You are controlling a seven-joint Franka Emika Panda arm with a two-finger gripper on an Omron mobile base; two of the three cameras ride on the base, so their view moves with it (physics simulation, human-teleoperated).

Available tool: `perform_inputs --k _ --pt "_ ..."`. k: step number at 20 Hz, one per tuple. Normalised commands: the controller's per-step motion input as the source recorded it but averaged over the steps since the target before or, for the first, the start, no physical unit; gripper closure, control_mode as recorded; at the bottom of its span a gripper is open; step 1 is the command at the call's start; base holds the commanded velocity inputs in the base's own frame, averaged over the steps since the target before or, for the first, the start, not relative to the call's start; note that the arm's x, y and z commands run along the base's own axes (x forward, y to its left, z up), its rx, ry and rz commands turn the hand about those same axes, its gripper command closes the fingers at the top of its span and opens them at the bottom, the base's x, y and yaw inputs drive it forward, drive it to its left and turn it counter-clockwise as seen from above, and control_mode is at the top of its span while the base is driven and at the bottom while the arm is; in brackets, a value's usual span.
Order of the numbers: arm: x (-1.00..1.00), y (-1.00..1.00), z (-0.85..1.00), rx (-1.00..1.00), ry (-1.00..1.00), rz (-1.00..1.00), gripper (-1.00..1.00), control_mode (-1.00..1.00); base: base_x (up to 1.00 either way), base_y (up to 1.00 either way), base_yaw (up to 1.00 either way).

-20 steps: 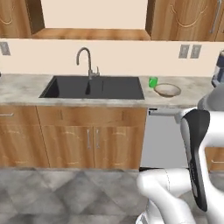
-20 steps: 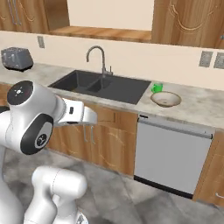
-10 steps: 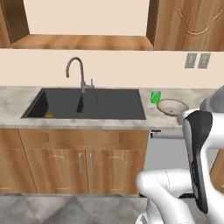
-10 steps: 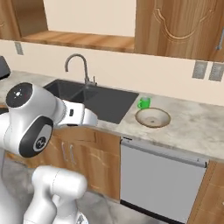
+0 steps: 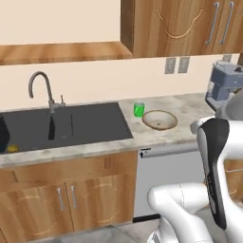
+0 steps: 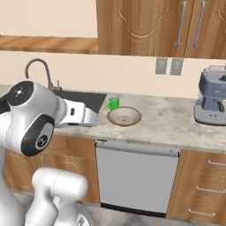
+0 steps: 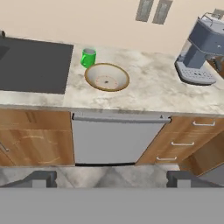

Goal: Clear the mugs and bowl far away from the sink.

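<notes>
Countertop point(image 7: 166, 94) of mottled stone beneath wooden cabinets point(image 5: 190, 23).

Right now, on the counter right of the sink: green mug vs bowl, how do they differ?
The green mug is bright green all over; the bowl is tan-brown at the rim with an off-white inside. The green mug is narrow and stands taller than its width, while the bowl is wide and shallow. The green mug sits nearer the wall, the bowl nearer the counter's front edge. Both stand upright, close together on the counter beside the sink.
</notes>
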Motion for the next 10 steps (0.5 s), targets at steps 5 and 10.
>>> perform_inputs --k 5,10 --pt "0.0 0.0 0.0 0.0 0.0 0.0 -1.0 1.0 0.36 -0.09 -0.3" --pt "0.0 0.0 0.0 0.0 0.0 0.0 -1.0 1.0 0.51 -0.06 -0.37"
